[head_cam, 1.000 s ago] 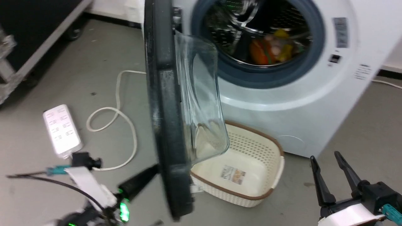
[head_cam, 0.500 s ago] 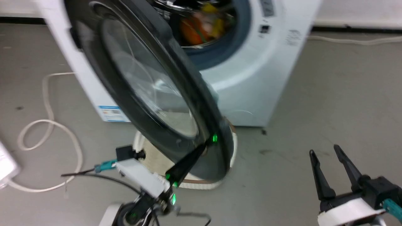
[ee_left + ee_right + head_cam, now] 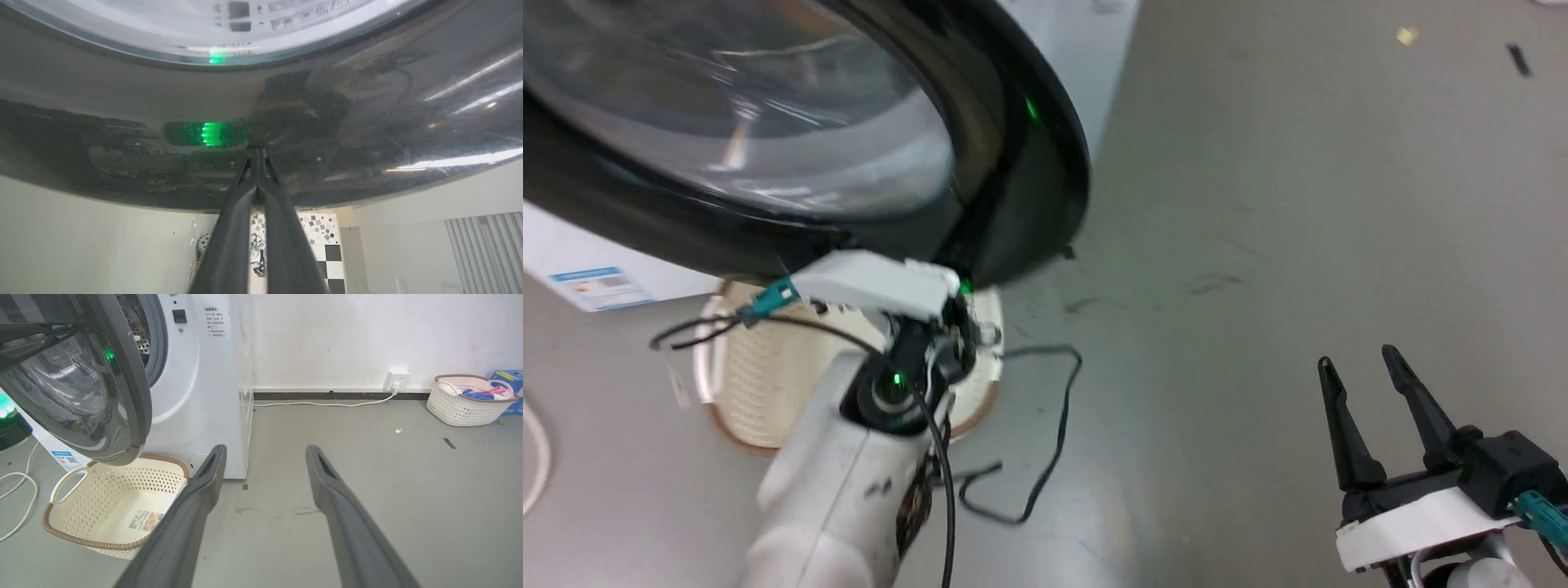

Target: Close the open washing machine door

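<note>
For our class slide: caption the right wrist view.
Open right claw faces the washing machine, its door ajar above a cream basket.

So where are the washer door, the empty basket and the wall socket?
Washer door (image 3: 137, 388), right wrist view, dark rim.
Empty basket (image 3: 139, 478), right wrist view, perforated far wall.
Wall socket (image 3: 397, 379), right wrist view, white face.

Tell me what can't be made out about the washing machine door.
- Head view: the washing machine door hides the drum opening and its gap.
- Left wrist view: left gripper meets the door; hinge and latch cut off by edges.
- Right wrist view: washing machine print too small.
</note>
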Motion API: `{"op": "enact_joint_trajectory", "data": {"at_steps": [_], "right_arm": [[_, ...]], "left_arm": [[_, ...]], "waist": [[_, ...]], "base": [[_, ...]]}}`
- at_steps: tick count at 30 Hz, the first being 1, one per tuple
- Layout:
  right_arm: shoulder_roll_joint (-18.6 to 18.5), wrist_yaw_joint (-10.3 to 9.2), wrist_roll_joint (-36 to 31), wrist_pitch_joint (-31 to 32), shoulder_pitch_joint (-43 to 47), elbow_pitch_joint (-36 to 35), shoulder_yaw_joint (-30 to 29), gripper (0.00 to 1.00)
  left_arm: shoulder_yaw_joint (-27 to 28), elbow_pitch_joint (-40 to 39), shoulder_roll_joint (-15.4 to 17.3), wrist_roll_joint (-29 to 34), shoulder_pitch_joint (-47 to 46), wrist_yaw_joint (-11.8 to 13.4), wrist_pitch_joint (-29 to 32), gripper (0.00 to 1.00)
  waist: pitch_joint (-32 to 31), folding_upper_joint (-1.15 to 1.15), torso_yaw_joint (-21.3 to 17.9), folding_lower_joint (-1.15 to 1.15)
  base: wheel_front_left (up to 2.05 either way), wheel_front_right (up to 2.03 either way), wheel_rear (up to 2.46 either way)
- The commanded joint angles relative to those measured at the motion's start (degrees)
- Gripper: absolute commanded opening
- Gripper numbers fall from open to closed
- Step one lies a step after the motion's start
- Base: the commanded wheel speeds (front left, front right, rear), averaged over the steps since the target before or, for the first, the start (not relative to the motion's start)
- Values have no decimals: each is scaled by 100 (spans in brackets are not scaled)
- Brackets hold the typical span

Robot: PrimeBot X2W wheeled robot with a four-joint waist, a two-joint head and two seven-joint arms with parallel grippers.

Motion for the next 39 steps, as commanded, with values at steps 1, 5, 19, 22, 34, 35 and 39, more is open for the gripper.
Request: {"op": "enact_joint_trajectory", "data": {"at_steps": [1, 5, 19, 22, 34, 35, 39], "right_arm": [[47, 5, 39, -26, -87, 11, 4, 100], [88, 5, 41, -26, -108, 30, -17, 100], [125, 5, -45, -26, 104, -144, -112, 100], [137, 5, -33, -26, 204, -291, -89, 100], [135, 5, 5, -26, 766, -623, 83, 100], [124, 5, 11, -26, 803, -634, 92, 100], [93, 5, 15, -26, 912, -615, 153, 100]], "left_arm": [[-7, 130, 7, -63, -167, -52, -103, 0], [-62, 394, 7, -205, -529, -62, -310, 0], [-470, -848, 541, 750, 988, -65, -666, 0], [-596, -1220, 936, 1393, 1544, -65, -1150, 100], [1254, -2066, 880, 4885, 3427, -66, -1526, 100], [1318, -2122, 856, 5342, 3532, -65, -1526, 100], [1468, -2292, 727, 6919, 3789, 26, -1527, 100]], "waist": [[200, -1, -231, -1], [202, -1, -245, -1], [-659, -1, 532, -1], [-895, -1, 738, -1], [-1635, -1, 1508, -1], [-1659, -1, 1563, -1], [-1720, -1, 1748, -1]], "base": [[0, 0, 0], [0, 0, 0], [0, 0, 0], [0, 0, 0], [0, 0, 0], [0, 0, 0], [0, 0, 0]]}}
